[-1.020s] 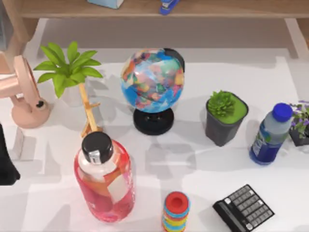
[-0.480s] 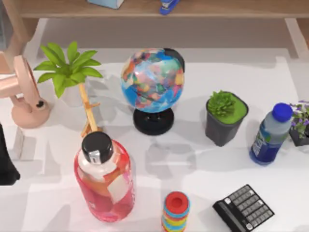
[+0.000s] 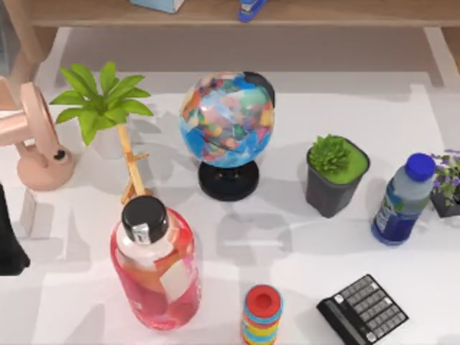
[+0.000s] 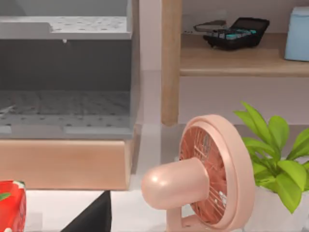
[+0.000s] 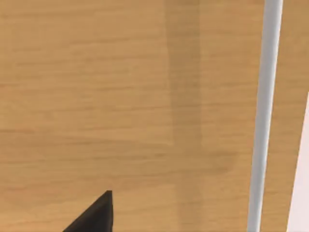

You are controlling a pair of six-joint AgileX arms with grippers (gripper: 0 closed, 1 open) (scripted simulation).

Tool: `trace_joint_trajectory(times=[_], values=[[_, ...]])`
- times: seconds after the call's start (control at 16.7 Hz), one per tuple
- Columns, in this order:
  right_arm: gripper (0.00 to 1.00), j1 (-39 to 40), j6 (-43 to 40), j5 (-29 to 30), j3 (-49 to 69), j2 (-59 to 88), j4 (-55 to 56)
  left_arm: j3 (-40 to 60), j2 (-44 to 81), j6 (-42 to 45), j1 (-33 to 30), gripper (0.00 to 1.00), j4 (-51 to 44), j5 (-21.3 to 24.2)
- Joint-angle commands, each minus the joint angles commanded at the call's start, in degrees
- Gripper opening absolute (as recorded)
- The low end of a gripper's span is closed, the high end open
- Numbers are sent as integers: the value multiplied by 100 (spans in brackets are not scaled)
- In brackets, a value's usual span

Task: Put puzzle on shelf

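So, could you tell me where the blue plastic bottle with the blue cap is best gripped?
Probably grip the blue bottle around its round body below the cap, coming from the top view's bottom side: it stands upright, with the dark succulent pot and purple-flowered pot flanking it.

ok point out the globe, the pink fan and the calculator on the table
globe (image 3: 227, 118), top view, on the coloured sphere
pink fan (image 4: 212, 176), left wrist view, on the grille
calculator (image 3: 363, 309), top view, on its keys
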Motion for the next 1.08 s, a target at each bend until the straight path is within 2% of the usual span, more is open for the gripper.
trace_joint_trajectory(times=[0.24, 0.54, 0.84, 1.08], values=[[100, -510, 754, 789, 1195, 138, -1537, 0, 0, 0, 0, 100, 0, 0], [100, -723, 2082, 1876, 3461, 336, -4635, 0, 0, 0, 0, 100, 0, 0], [100, -245, 3521, 2699, 6009, 554, -8345, 0, 0, 0, 0, 100, 0, 0], [100, 440, 4591, 3108, 7866, 785, -11280, 0, 0, 0, 0, 100, 0, 0]])
